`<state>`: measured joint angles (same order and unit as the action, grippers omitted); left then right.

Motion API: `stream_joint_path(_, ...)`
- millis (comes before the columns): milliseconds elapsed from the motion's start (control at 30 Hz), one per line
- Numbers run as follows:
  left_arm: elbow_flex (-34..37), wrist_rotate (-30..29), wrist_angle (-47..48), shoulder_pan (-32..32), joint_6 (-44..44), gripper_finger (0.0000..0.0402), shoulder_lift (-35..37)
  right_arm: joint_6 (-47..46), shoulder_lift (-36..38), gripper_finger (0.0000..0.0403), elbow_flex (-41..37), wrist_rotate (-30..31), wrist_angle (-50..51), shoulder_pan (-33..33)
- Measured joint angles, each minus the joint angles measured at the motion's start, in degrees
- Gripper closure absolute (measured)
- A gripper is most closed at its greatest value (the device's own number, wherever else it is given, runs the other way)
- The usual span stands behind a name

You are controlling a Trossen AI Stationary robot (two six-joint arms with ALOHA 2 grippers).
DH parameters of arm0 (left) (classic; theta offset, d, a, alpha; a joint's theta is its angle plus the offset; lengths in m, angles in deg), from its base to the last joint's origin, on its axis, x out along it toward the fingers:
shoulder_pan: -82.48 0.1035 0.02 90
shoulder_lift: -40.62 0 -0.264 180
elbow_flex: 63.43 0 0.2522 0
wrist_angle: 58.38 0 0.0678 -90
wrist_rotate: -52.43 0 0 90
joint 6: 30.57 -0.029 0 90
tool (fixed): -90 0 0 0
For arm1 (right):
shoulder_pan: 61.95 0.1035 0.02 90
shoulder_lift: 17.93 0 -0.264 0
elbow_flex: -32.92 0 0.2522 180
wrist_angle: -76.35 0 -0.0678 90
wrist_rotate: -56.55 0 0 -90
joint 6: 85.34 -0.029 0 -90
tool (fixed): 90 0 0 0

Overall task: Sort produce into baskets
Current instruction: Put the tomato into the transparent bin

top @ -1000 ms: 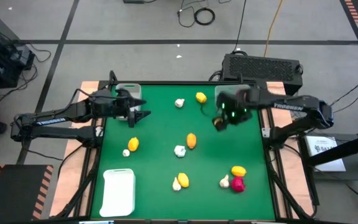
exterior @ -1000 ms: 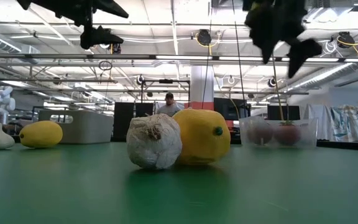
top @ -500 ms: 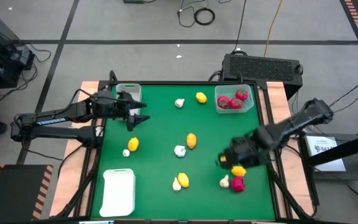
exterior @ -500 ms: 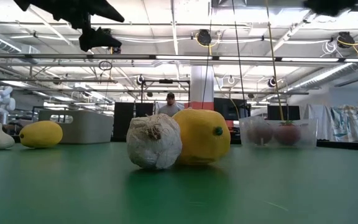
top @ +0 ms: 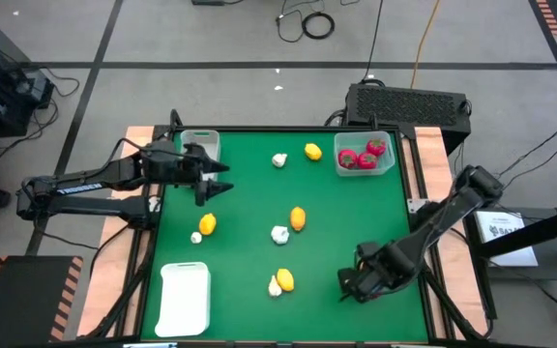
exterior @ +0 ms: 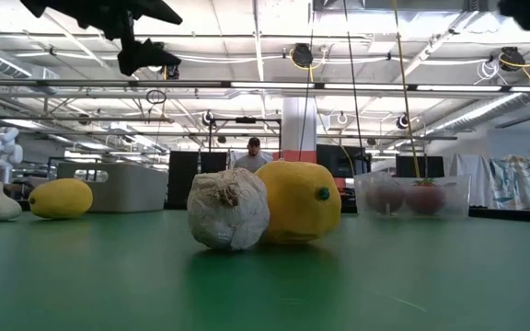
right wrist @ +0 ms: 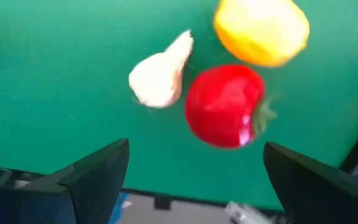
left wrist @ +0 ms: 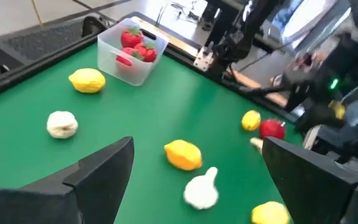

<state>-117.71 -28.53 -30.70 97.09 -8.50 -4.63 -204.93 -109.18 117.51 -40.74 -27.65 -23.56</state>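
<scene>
Where overhead hides it — wrist shows red fruit [right wrist: 224,106].

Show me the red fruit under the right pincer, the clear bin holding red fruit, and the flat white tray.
red fruit [right wrist: 225,106], right wrist view, middle of its body.
clear bin [top: 387,164], high view, its right rim.
white tray [top: 184,300], high view, bare floor.

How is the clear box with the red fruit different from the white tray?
The clear box sits at the table's far right corner; the white tray lies at the near left corner. The clear box holds red fruits; the white tray holds nothing. The clear box looks roughly square and see-through; the white tray is longer, flat and solid white. Both rest on the green table.
</scene>
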Motion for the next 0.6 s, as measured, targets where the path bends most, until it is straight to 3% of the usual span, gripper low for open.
stream_joint_path(267,0.0,-0.7,-4.2,0.0,10.0,0.0041,0.0,12.1,-6.1,0.0042,0.0,-0.2,3.3,0.0)
stream_joint_path(600,0.0,-2.2,-5.9,-1.4,18.1,0.0041,0.0,20.7,-6.8,0.0042,-0.2,-0.3,3.9,0.0)
